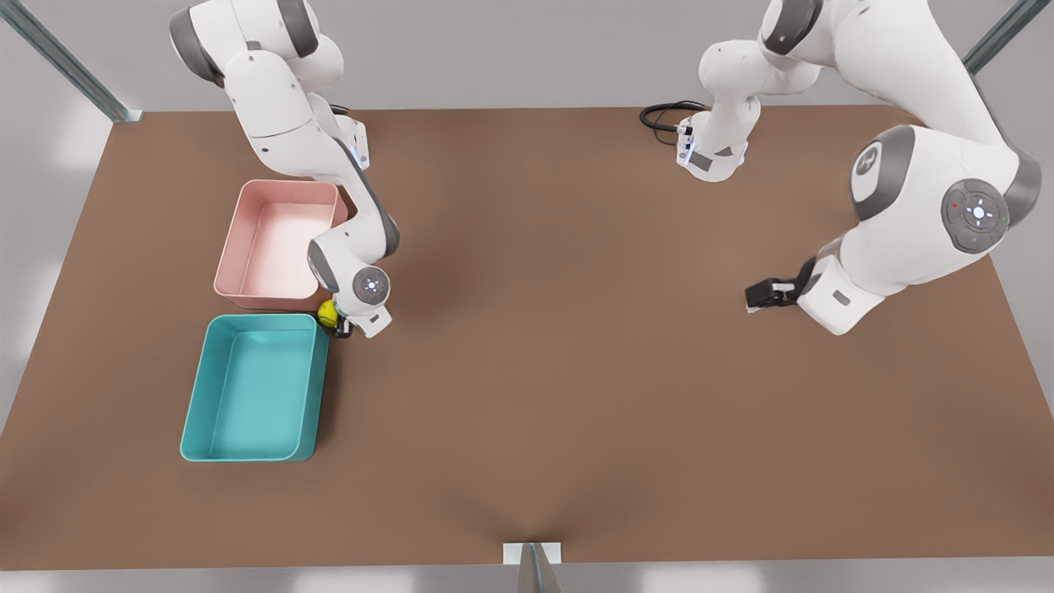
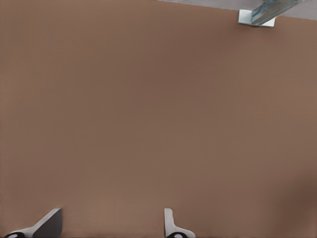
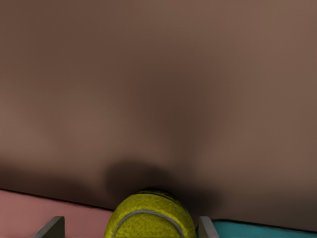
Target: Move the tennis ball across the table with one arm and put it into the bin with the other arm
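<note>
Yellow-green and fuzzy, the small tennis ball [image 1: 327, 313] is seen at the front view's left, between the fingers [image 3: 207, 228] of the right end effector [image 1: 338, 323], just beside the gap between the pink rectangular plastic tray [image 1: 276, 244] and the teal rectangular plastic bin [image 1: 255, 388]. In the right wrist view the ball sits between both fingertips with pink on one side and teal on the other, so it is judged to be gripped, though contact at the pads cannot be confirmed. It is held near the bin's far right corner, outside its walls; a short move over the rim is judged to be what release calls for. The left end effector [image 1: 756, 295] waits at the front view's right above the matte brown surface [image 1: 560, 329], its fingers spread and empty.
</note>
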Motion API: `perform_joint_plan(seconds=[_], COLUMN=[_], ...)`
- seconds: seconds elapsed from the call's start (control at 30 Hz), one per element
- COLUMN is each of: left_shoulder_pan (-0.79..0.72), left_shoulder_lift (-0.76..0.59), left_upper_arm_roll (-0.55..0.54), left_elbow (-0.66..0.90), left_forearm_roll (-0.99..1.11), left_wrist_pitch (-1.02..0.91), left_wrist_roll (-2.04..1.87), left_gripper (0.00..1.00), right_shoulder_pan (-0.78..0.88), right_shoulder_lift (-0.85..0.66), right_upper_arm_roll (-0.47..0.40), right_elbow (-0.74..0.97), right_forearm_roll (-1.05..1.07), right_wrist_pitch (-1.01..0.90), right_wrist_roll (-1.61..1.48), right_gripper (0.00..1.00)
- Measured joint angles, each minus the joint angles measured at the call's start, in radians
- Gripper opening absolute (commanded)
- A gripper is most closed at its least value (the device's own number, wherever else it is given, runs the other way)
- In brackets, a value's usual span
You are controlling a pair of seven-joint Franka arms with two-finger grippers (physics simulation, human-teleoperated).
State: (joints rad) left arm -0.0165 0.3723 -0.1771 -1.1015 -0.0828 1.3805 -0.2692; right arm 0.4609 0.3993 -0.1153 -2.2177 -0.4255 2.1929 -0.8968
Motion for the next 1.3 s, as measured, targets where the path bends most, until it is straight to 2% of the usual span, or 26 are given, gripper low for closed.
perform_joint_plan(seconds=[1.03,1.1,1.17,1.2,1.3], left_shoulder_pan=[0.036,0.04,0.042,0.043,0.045], left_shoulder_lift=[0.04,0.04,0.04,0.041,0.046], left_upper_arm_roll=[0.0,0.0,0.0,0.0,0.0], left_elbow=[-0.016,-0.016,-0.016,-0.016,-0.016], left_forearm_roll=[-0.031,-0.031,-0.031,-0.031,-0.031], left_wrist_pitch=[-0.108,-0.109,-0.11,-0.11,-0.11], left_wrist_roll=[0.085,0.087,0.089,0.09,0.092], left_gripper=[1.0,1.0,1.0,1.0,1.0], right_shoulder_pan=[-0.045,-0.045,-0.044,-0.044,-0.044], right_shoulder_lift=[0.038,0.037,0.034,0.033,0.029], right_upper_arm_roll=[-0.015,-0.015,-0.015,-0.015,-0.015], right_elbow=[-0.036,-0.036,-0.035,-0.035,-0.03], right_forearm_roll=[-0.035,-0.035,-0.035,-0.034,-0.032], right_wrist_pitch=[0.078,0.079,0.08,0.08,0.078], right_wrist_roll=[0.002,0.002,0.002,0.0,-0.005], right_gripper=[1.0,0.94,0.64,0.59,0.59])
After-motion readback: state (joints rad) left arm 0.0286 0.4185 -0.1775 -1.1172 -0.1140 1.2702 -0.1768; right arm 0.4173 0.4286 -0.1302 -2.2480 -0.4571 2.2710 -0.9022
